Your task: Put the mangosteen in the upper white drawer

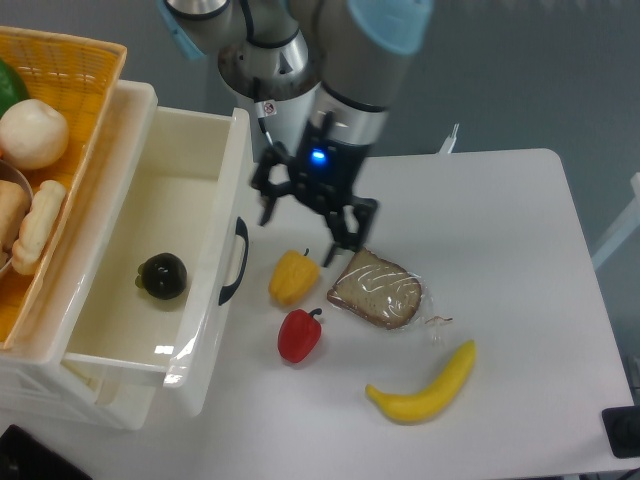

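the mangosteen already sits on the floor of the drawer, well to the left of the jaws and a little below them in the picture, so the task looks as good as done; it lies near the front wall, apart from every side, probably where it rolled to rest after a drop

the jaws stand wide and hold nothing, hanging over the counter just right of the drawer's black curved handle, which suits an arm clear of the box

the fruit is small, round, glossy and near black, with a dull greenish cap turned to its left side. the drawer is deep, cream-white plastic with smooth, faintly shiny walls and rounded rims, pulled out so its inside is open from above

directly below the jaws lies a yellow pepper, lumpy and waxy, and further below it a red pepper with a short dark stem. just below and right of the jaws is a slice of brown bread in crinkled clear wrap, and beyond it a smooth curved banana

far left, past the drawer, a yellow woven basket holds pale round and long things, partly cut off by the edge
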